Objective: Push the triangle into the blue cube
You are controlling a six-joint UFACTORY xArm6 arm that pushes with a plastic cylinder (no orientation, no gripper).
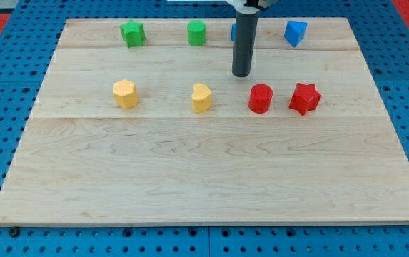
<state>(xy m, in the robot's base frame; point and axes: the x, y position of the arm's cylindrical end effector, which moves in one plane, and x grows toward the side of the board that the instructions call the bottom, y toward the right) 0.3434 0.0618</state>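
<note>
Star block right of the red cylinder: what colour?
Red. The star block sits just right of the red cylinder, shown clearly in the camera view.

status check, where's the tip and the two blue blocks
My tip down on board, just beyond red cylinder. Blue cube mostly hidden behind rod. Blue triangle to its right, apart, untouched. Nothing between them.

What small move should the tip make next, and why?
Probably my tip should travel toward the view's right and stop just beyond the blue triangle. The blue cube, mostly hidden behind the rod, lies on the triangle's left, so pushing must go leftward.
</note>
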